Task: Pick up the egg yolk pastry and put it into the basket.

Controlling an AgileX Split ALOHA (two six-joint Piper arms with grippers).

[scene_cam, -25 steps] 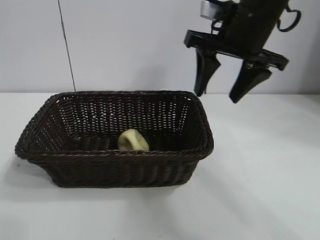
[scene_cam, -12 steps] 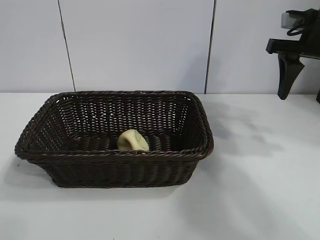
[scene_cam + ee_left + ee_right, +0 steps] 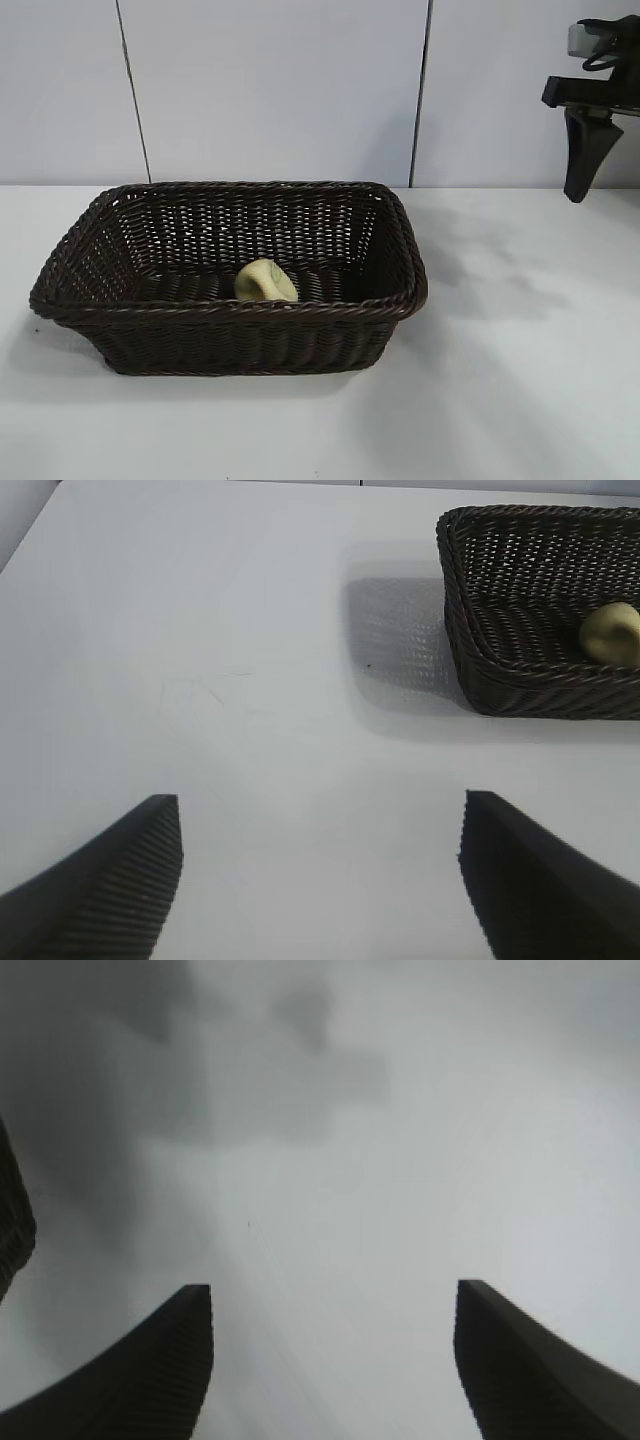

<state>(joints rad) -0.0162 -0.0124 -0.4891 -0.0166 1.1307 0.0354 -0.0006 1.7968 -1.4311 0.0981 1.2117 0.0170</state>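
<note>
The egg yolk pastry [image 3: 265, 281], a small pale yellow bun, lies inside the dark woven basket [image 3: 230, 309] near its front wall. The left wrist view shows the same basket [image 3: 470, 670] with the pastry [image 3: 612, 632] in it, well away from my left gripper [image 3: 320, 810]. That gripper hangs open and empty over bare table. My right gripper [image 3: 334, 1295] is open and empty too. It is raised at the far right, and only one of its fingers [image 3: 583, 150] shows in the exterior view, well clear of the basket.
The basket stands on a white table [image 3: 520, 350] with a pale panelled wall [image 3: 280, 90] behind. Bare tabletop stretches to the basket's right and in front of it.
My right gripper has swung from above the basket's right end to the far right edge of the exterior view, still open. The pastry and basket have not moved.
</note>
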